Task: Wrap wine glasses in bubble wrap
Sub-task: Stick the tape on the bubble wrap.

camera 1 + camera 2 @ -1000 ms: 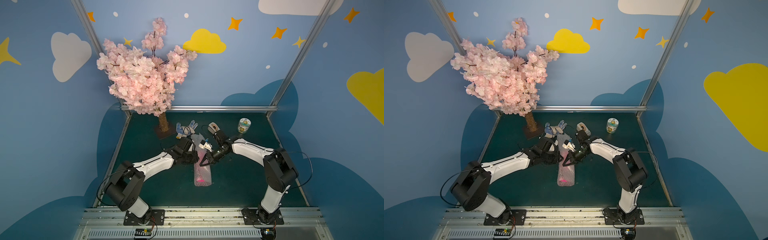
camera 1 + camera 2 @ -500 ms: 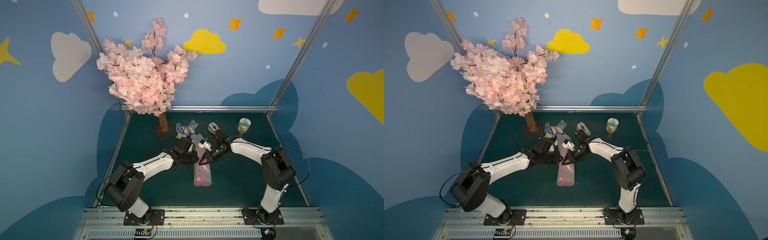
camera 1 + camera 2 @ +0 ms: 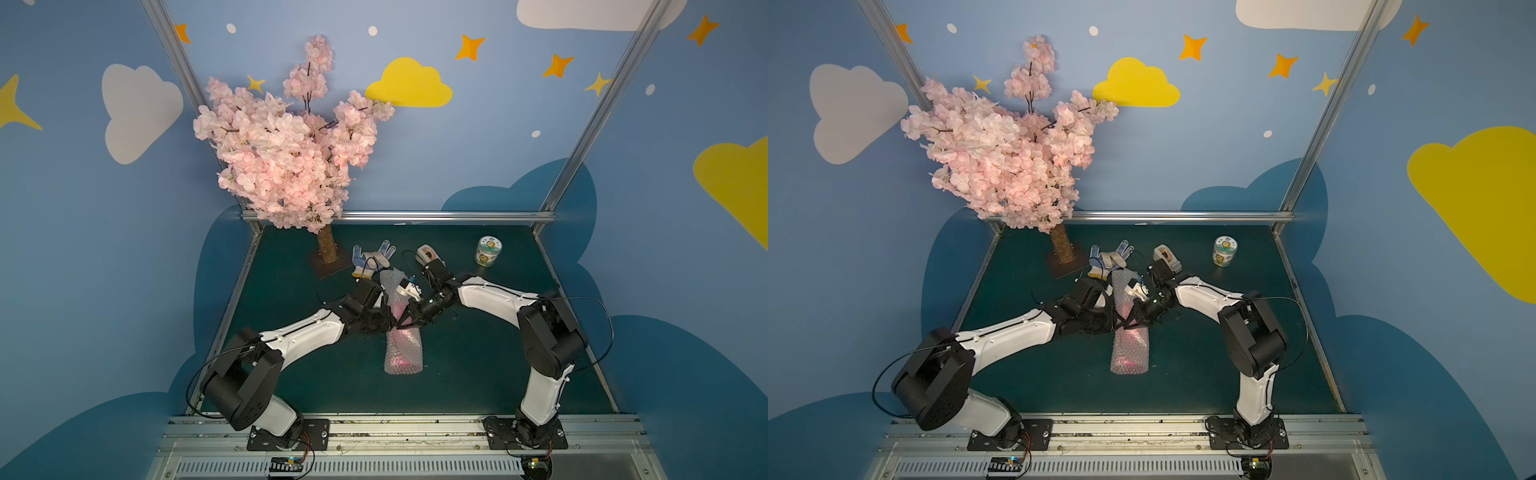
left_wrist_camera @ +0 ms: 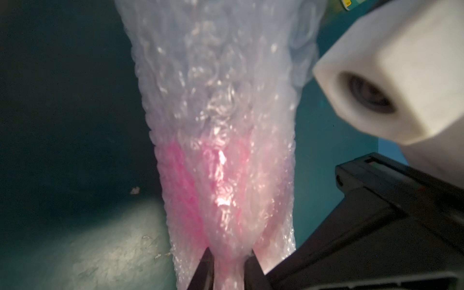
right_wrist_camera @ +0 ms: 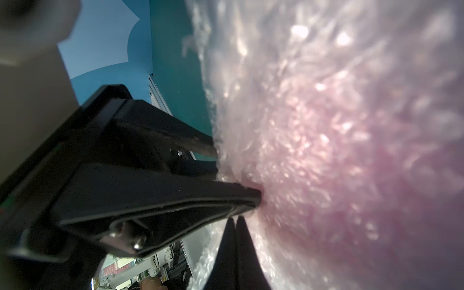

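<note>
The clear, silvery bubble wrap (image 3: 404, 347) is rolled into a tube around the opaque magenta-pink goblet (image 3: 399, 360). The bundle lies flat at the centre of the dark green table (image 3: 478, 365), running from the lower centre of the frame up toward a blue-dotted white glove (image 3: 371, 259). A small green-labelled jar (image 3: 488, 251) stands well apart at upper right. In both top views the left gripper (image 3: 390, 323) and right gripper (image 3: 406, 321) meet at the tube's middle from opposite sides, but their black bodies cover it there and the jaws cannot be read. The left wrist view shows the left gripper (image 4: 228, 267) at the bottom edge with its two dark fingertips (image 4: 204, 268) a narrow gap apart. A pinched neck of the wrap fills that gap and touches both tips. The goblet's pink (image 4: 180, 180) glows through the film and tapers toward the tips, and higher in the frame the film is colourless. The right wrist view shows the right gripper (image 5: 236, 233) at bottom centre, jaws pressed together with only a hairline between them and their points against the side of the wrap (image 5: 326, 125). Whether any film is nipped between them I cannot tell. In that view the left gripper (image 5: 234, 173) enters from the left of the frame, with one fingertip dug into the wrap and the other touching it higher up.
</note>
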{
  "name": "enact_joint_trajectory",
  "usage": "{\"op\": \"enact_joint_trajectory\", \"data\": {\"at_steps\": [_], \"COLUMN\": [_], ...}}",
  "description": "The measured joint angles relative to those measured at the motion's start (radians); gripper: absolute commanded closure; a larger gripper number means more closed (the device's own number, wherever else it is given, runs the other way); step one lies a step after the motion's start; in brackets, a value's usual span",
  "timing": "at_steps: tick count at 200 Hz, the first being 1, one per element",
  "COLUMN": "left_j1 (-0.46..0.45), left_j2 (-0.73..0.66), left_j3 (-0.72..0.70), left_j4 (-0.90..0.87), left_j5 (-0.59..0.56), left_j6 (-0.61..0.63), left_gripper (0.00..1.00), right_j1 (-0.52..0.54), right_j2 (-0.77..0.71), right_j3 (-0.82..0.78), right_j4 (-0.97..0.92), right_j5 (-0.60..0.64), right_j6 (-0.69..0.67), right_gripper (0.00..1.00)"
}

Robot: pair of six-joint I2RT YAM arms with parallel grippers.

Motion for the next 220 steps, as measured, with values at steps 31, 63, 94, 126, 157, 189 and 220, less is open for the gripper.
{"op": "enact_joint_trajectory", "data": {"at_steps": [31, 63, 94, 126, 157, 189, 220], "left_j1": [0.015, 0.037, 0.054, 0.062, 0.062, 0.062, 0.062], "left_j2": [-0.026, -0.056, -0.068, -0.091, -0.106, -0.106, -0.123], "left_j3": [-0.025, -0.062, -0.08, -0.098, -0.099, -0.099, -0.106], "left_j4": [0.005, 0.017, 0.058, 0.083, 0.101, 0.102, 0.097], "left_j5": [0.012, 0.045, 0.079, 0.095, 0.13, 0.153, 0.161], "left_j6": [-0.022, -0.045, -0.063, -0.077, -0.078, -0.072, -0.062], "left_gripper": [0.69, 0.68, 0.66, 0.59, 0.58, 0.63, 0.68], "right_j1": [0.01, 0.02, 0.021, 0.021, 0.021, 0.021, 0.021], "right_j2": [0.019, 0.024, 0.024, 0.025, 0.028, 0.034, 0.036], "right_j3": [0.008, 0.019, 0.024, 0.025, 0.029, 0.029, 0.03], "right_j4": [0.005, 0.005, 0.006, 0.005, 0.007, 0.01, 0.01], "right_j5": [0.006, 0.014, 0.015, 0.015, 0.016, 0.016, 0.016], "right_j6": [0.003, 0.003, 0.004, 0.004, 0.004, 0.004, 0.004], "right_gripper": [0.98, 0.98, 0.99, 0.99, 1.0, 1.0, 1.0]}}
